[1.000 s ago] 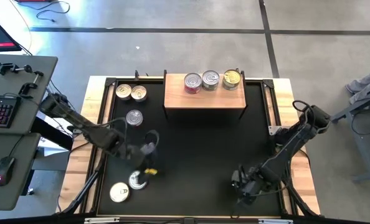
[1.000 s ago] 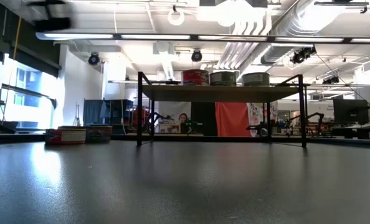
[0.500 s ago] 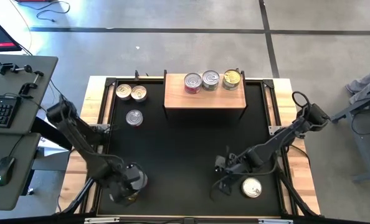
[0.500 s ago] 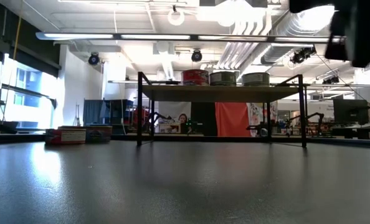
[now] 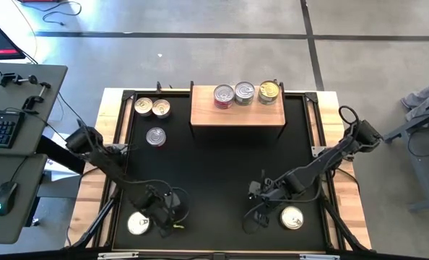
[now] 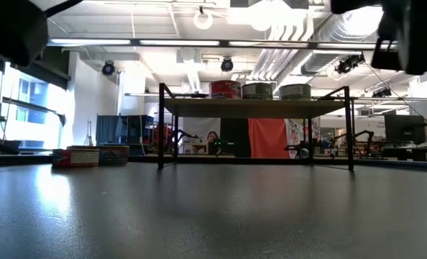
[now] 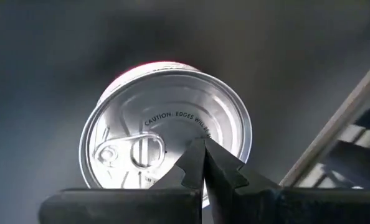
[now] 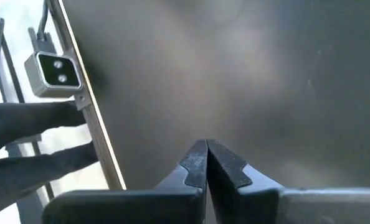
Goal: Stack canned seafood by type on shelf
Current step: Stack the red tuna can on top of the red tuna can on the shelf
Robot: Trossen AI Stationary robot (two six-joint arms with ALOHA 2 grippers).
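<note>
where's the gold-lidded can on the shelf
In the high view the gold-lidded can sits at the right end of the row of three on the wooden shelf, right beside the middle silver can.

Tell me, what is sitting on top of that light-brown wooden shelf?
Three flat round tins stand in a row along the back edge of the light-brown wooden shelf: a red-sided tin, a silver-lidded tin and a gold-lidded tin. None stands on another; the floor under the shelf is hidden from above.

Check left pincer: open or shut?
Shut. The left pincer has its fingertips pressed together, empty, above a silver pull-tab tin lying lid-up.
</note>
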